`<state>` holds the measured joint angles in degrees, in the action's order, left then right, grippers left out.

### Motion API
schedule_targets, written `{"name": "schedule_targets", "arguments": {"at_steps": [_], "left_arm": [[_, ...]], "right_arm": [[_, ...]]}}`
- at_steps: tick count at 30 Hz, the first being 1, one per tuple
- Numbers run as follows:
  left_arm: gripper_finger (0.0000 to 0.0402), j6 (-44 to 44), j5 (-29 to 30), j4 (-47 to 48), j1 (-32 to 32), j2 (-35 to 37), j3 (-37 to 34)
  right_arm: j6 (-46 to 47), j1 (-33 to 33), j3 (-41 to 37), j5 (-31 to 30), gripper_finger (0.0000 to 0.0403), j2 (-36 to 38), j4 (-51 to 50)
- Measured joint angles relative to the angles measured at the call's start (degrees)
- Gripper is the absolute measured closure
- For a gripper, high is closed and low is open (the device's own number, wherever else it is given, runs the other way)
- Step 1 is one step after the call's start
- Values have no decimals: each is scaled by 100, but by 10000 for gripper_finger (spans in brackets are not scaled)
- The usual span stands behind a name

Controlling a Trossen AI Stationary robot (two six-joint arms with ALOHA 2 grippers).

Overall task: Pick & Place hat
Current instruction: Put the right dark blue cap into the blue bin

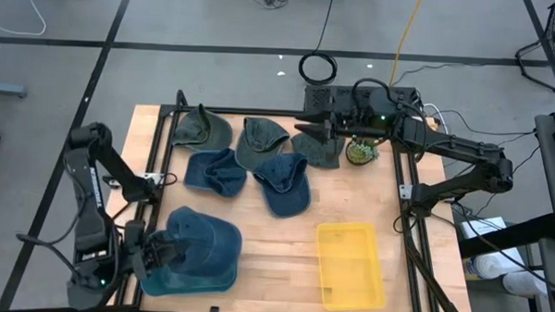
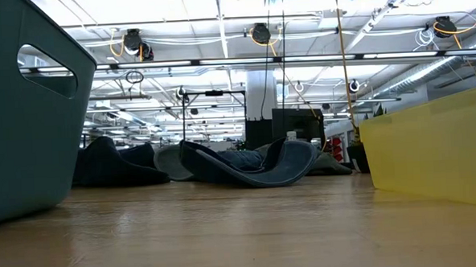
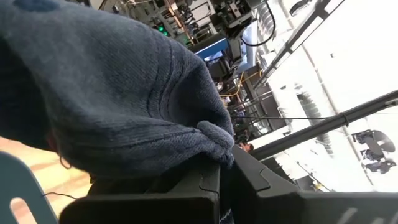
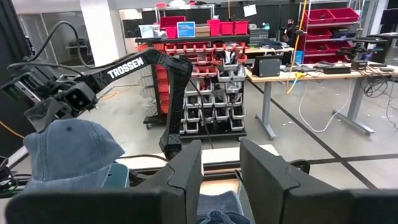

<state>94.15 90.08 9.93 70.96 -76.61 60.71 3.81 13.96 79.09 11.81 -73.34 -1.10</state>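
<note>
Down at the desk's (image 1: pixel 255 257) near left corner, the left pincer (image 1: pixel 154 254) is clamped tight on a blue hat (image 1: pixel 203 241), holding it over the teal bin (image 1: pixel 185 281). Far across, the right pincer (image 1: pixel 308 129) hangs over the green hat (image 1: pixel 317 148) at the back edge, fingers (image 4: pixel 186 168) slightly apart. Other hats (image 1: pixel 221 171) lie mid-desk; a yellow bin (image 1: pixel 350 265) sits nearer.

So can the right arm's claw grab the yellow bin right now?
Probably not yet. The right claw is at the far edge of the table, over the green hats, while the yellow bin sits at the near side. Nothing blocks the way, but the arm would have to swing back first.
</note>
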Motion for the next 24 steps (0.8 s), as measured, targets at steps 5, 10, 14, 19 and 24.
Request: {"name": "schedule_targets", "arguments": {"at_steps": [5, 10, 14, 19, 24], "left_arm": [[394, 411, -2, 6, 26, -274, 0], [394, 543, -243, 324, 91, -332, 0], [394, 654, -585, 654, 82, -316, 0], [394, 954, -1068, 1285, -11, -314, 0], [394, 2162, -1872, 2667, -219, -311, 2]], "right_arm": [[0, -72, 0, -1, 302, 0, 0], [-12, -143, 0, 3, 303, 1, -4], [-17, -175, 0, 24, 303, 0, -5], [-17, -175, 0, 29, 303, 2, -94], [-17, -175, 0, 44, 303, 4, -95]]}}
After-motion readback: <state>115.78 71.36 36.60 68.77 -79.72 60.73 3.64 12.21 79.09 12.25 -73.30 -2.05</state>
